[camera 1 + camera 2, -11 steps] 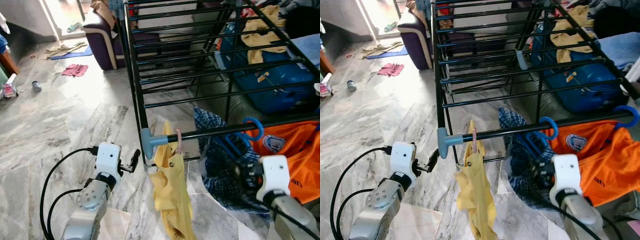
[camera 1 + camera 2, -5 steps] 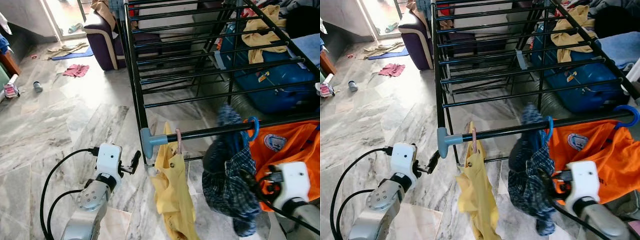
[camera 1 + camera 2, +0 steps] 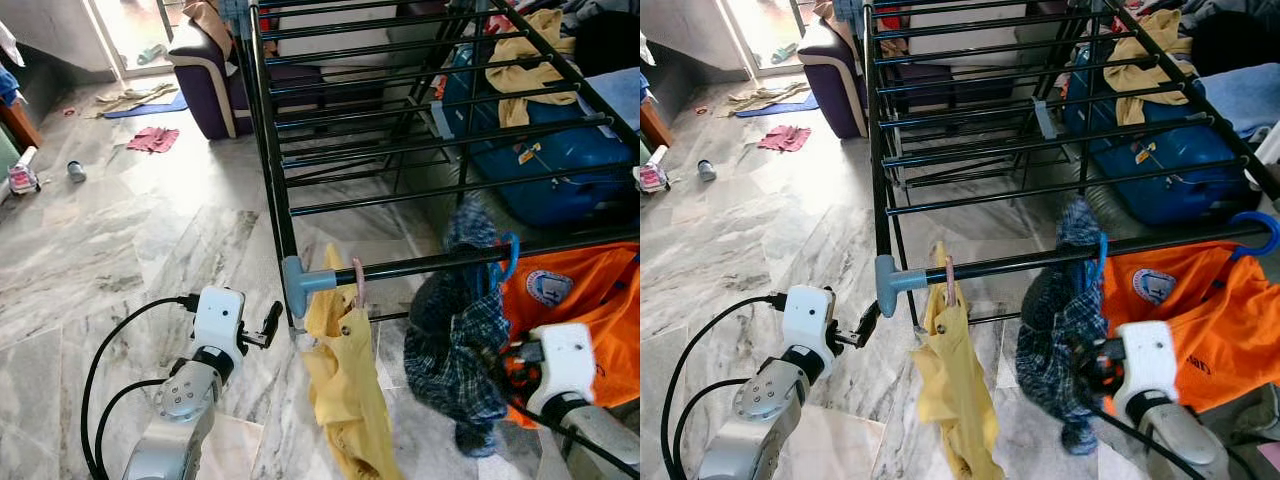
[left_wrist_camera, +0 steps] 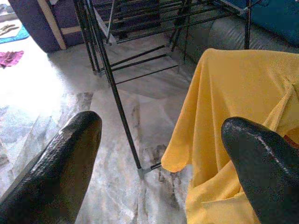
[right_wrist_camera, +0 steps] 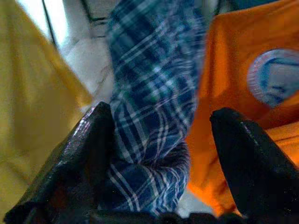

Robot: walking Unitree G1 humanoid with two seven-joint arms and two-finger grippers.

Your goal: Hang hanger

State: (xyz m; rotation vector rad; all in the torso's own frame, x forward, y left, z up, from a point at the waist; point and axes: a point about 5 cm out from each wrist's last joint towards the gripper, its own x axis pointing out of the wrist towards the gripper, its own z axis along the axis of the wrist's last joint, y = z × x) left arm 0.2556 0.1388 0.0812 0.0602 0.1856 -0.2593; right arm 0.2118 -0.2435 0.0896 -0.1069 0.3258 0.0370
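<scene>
In the left eye view, our blue hanger [image 3: 503,262] carrying the plaid shirt [image 3: 455,340] sits hooked on the front rail [image 3: 420,265] of the drying rack [image 3: 270,150], at about 3 o'clock from the yellow garment [image 3: 345,390] and hard against the orange shirt [image 3: 580,290]. Our right gripper [image 3: 497,358] is at 5 o'clock of the hook, low against the plaid cloth. We judge the risk is snagging: pulling away could drag the fabric and tip the hook off the rail.

In the right eye view, our left gripper [image 3: 862,327] idles at 8 o'clock from the rail's grey end cap [image 3: 887,283], clear of the laundry.

In the left wrist view, its fingers [image 4: 63,163] stand spread apart, holding nothing, the yellow garment ahead.

In the right wrist view, the fingers [image 5: 88,154] stand wide, with plaid cloth between them; whether cloth touches a finger we cannot tell. A careless retreat might catch it.
</scene>
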